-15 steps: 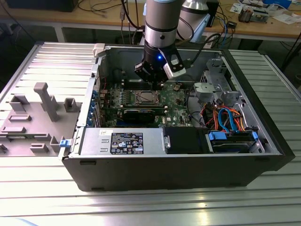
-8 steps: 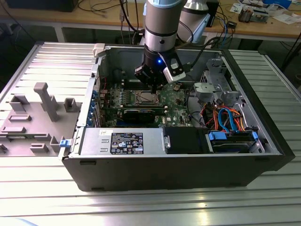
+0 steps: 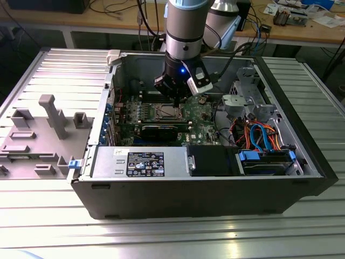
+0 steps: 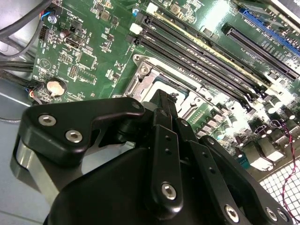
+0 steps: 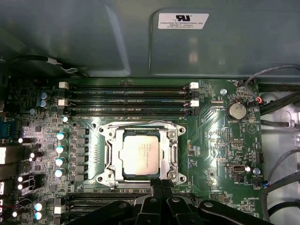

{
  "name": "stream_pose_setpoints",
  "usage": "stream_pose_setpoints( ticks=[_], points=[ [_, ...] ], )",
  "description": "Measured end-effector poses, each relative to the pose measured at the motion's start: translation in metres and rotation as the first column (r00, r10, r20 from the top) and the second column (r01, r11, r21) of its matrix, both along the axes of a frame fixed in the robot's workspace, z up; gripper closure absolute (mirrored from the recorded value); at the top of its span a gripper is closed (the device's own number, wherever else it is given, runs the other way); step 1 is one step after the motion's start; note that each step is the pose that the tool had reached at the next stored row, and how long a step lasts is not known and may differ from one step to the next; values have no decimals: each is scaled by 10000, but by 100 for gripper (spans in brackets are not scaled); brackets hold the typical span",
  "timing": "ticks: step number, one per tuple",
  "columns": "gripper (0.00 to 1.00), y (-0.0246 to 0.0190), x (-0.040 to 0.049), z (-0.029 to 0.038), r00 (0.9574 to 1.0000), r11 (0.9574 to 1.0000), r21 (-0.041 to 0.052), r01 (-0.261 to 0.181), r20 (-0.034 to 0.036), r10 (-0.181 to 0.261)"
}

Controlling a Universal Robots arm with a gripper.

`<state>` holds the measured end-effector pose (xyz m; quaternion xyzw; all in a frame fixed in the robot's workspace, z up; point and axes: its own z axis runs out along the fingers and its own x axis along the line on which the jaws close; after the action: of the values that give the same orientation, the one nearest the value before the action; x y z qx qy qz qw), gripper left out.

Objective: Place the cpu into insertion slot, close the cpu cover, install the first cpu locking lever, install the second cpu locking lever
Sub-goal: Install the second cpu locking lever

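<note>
The cpu point(image 5: 140, 157) lies flat in the slot point(image 5: 108, 159) on the green board point(image 5: 211, 154), with the cover point(image 5: 172, 154) closed down around it. The tool point(image 5: 161, 183) stands at the socket's edge, beside the cover frame; in the second wrist view its fingers point(image 4: 165, 110) appear pressed together, holding nothing. The board sits inside an open case point(image 3: 302, 156) on the tabletop point(image 3: 172, 237).

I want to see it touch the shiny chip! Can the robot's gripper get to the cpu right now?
Probably yes. The gripper hangs at the edge of the insertion slot, and the cpu lies there face up, with only the cpu cover framing it.
</note>
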<state>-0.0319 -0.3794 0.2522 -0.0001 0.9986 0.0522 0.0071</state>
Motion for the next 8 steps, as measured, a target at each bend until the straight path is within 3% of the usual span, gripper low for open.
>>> stream_pose_setpoints(
  ticks=[6,8],
  points=[
    [89,0,0,-3,10000,10000,0,0,-1,0],
    [89,-20,1,-6,10000,10000,69,-1,-19,1]
  ],
)
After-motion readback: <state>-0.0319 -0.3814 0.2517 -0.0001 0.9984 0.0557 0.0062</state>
